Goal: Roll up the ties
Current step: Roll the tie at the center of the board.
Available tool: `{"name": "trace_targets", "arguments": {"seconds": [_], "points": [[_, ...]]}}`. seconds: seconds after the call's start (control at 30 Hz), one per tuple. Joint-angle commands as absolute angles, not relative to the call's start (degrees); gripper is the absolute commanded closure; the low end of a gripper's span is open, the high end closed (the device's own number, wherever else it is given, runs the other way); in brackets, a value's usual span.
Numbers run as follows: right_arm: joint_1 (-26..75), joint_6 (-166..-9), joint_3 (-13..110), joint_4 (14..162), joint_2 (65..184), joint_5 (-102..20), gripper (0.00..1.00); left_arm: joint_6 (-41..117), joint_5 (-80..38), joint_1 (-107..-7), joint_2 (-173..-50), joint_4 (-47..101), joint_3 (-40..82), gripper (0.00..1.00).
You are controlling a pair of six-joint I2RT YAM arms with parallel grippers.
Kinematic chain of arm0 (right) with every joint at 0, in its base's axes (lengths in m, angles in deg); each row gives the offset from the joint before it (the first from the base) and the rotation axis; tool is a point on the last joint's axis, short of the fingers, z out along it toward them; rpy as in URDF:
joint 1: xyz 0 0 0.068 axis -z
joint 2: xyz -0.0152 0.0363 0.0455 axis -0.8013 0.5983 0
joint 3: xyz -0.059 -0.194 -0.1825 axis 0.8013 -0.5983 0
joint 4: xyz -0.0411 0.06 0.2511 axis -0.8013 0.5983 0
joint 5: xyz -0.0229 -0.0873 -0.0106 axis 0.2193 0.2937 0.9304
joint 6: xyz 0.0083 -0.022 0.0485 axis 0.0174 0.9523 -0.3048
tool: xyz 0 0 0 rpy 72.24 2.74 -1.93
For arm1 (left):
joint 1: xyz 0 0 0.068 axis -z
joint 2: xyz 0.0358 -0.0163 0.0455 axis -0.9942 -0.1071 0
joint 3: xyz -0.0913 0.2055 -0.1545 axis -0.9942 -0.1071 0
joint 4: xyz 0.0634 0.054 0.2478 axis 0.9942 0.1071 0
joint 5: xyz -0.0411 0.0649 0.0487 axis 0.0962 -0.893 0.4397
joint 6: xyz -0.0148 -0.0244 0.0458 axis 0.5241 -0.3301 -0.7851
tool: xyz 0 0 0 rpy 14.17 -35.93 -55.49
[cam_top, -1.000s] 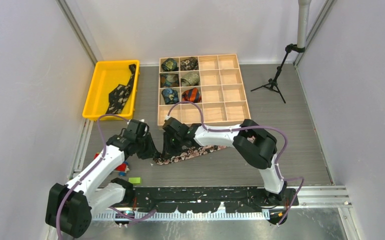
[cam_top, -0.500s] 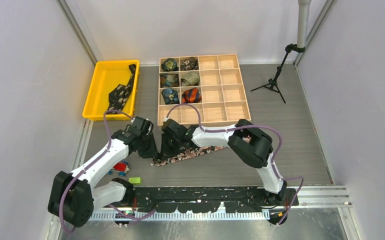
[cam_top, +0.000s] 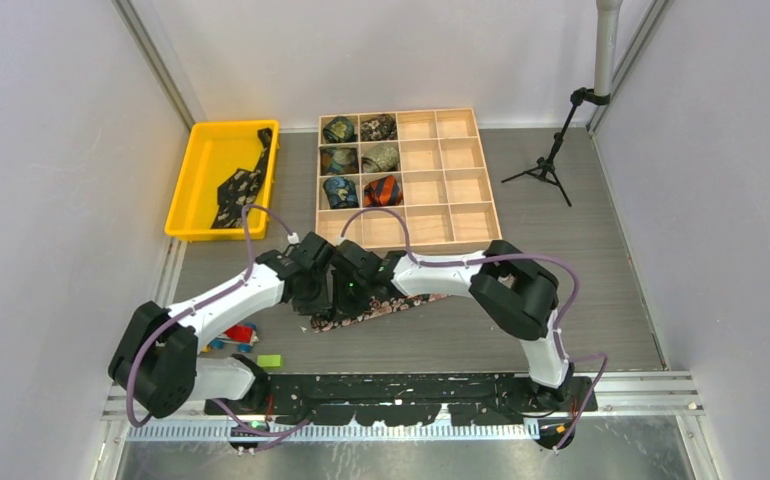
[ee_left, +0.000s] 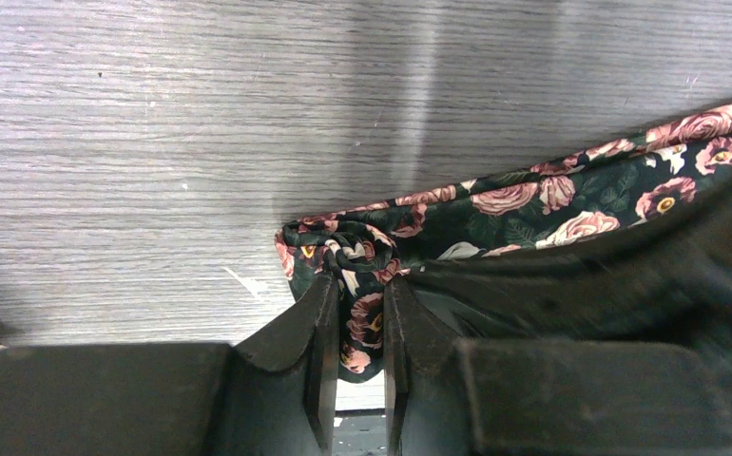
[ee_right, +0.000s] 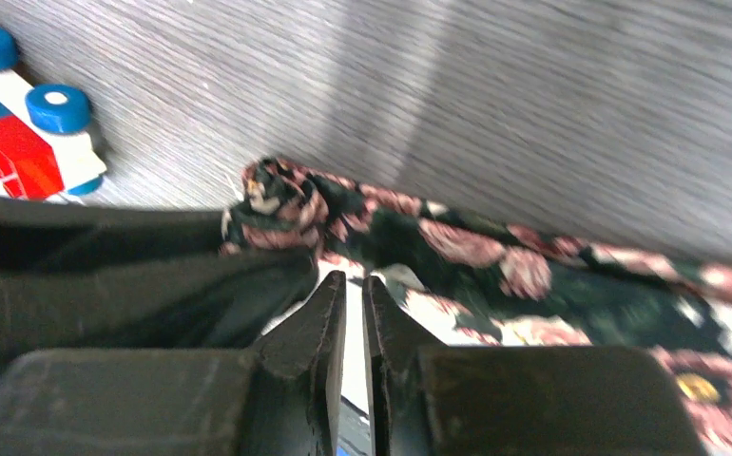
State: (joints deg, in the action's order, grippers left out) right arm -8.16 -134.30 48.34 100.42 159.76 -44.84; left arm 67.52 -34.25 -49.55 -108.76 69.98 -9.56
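The dark floral tie (cam_top: pixel 386 308) lies flat on the grey table in front of the arms, its left end bunched into a small fold. My left gripper (cam_top: pixel 318 293) is shut on that folded end (ee_left: pixel 362 318), low on the table. My right gripper (cam_top: pixel 347 290) is right beside it, its jaws nearly together with nothing visible between them, tips at the tie's edge (ee_right: pixel 348 280). The tie's length runs off to the right (ee_right: pixel 533 275). The black dotted tie (cam_top: pixel 238 186) lies unrolled in the yellow bin (cam_top: pixel 201 165).
A wooden grid box (cam_top: pixel 448 190) stands behind the arms with several rolled ties (cam_top: pixel 361 158) in its left compartments. Toy blocks (cam_top: pixel 236 335) and a green piece (cam_top: pixel 269 360) lie at the near left. The blocks also show in the right wrist view (ee_right: pixel 20 133). A tripod (cam_top: pixel 546 165) stands at the back right.
My left arm has swung right, its gripper staying beside the right gripper at the tie's left end. The tie's left end has bunched up and shifted slightly right.
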Motion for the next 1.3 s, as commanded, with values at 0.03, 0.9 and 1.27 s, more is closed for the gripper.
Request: {"name": "trace_targets", "arguments": {"seconds": [0.03,0.9,1.27], "points": [[-7.91,-130.92,46.71,105.88,149.21,-39.01,0.82,70.83,-38.81,-47.23,-111.73,68.21,-8.1,1.0],[-6.5,-129.67,42.43,109.68,139.02,-32.08,0.82,73.96,-35.54,-45.97,-106.66,69.88,-5.25,0.57],[-6.58,-129.74,47.62,109.16,142.42,-36.22,0.82,71.38,-43.44,-46.3,-94.88,76.21,-5.91,0.59]]}}
